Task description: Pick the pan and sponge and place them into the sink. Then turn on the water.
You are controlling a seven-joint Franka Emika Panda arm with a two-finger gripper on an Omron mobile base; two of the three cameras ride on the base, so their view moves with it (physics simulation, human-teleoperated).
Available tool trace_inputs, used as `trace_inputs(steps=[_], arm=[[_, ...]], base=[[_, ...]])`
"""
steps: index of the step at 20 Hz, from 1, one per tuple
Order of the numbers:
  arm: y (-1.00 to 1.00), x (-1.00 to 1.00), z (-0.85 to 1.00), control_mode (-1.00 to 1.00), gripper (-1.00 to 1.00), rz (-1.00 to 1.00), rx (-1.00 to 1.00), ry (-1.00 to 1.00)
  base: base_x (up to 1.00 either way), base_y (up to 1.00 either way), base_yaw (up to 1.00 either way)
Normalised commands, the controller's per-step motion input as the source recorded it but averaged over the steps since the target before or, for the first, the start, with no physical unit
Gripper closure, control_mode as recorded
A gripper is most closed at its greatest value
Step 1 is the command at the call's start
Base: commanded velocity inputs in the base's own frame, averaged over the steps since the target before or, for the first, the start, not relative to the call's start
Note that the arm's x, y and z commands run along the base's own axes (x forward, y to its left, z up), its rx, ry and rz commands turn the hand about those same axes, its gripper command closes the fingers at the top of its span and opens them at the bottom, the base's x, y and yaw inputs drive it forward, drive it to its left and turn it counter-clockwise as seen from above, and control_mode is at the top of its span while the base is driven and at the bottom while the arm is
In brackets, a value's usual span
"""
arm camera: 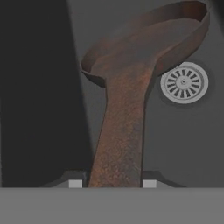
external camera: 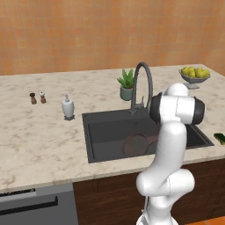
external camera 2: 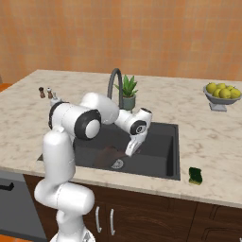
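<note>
The dark brown pan (arm camera: 144,43) hangs tilted low inside the black sink (external camera: 88,132), just over the silver drain (arm camera: 184,82). My gripper (arm camera: 112,183) is shut on the pan's long handle (arm camera: 120,131), which runs up between the two fingertips. From the right base view, the gripper (external camera 2: 128,151) reaches down into the sink (external camera 2: 172,151) with the pan (external camera 2: 108,153) to its left. The green sponge (external camera 2: 195,175) lies on the counter by the sink's front right corner, and shows at the right edge of the left base view (external camera: 219,138). The arched tap (external camera: 141,83) stands behind the basin. Water is out of view.
A potted plant (external camera: 127,84) stands beside the tap. A grey bowl of yellow fruit (external camera 2: 222,94) sits at the far right of the counter. A soap dispenser (external camera: 67,107) and two small shakers (external camera: 37,97) stand left of the sink.
</note>
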Motion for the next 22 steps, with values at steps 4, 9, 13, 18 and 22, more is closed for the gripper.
trace_inputs(steps=[4,9,13,18,22], arm=[[0.00,0.22,-0.39,-1.00,1.00,0.00,0.00,0.00],[0.00,0.19,-0.40,-1.00,1.00,0.00,0.00,0.00],[0.00,0.17,-0.37,-1.00,1.00,0.00,0.00,-0.01],[0.00,0.01,-0.05,-1.00,-1.00,0.00,0.00,-0.13],[0.00,-0.01,0.14,-1.00,-1.00,0.00,0.00,-0.08]], base=[[0.00,0.00,0.00],[0.00,0.00,0.00],[0.00,0.00,0.00],[0.00,0.00,0.00],[0.00,0.00,0.00]])
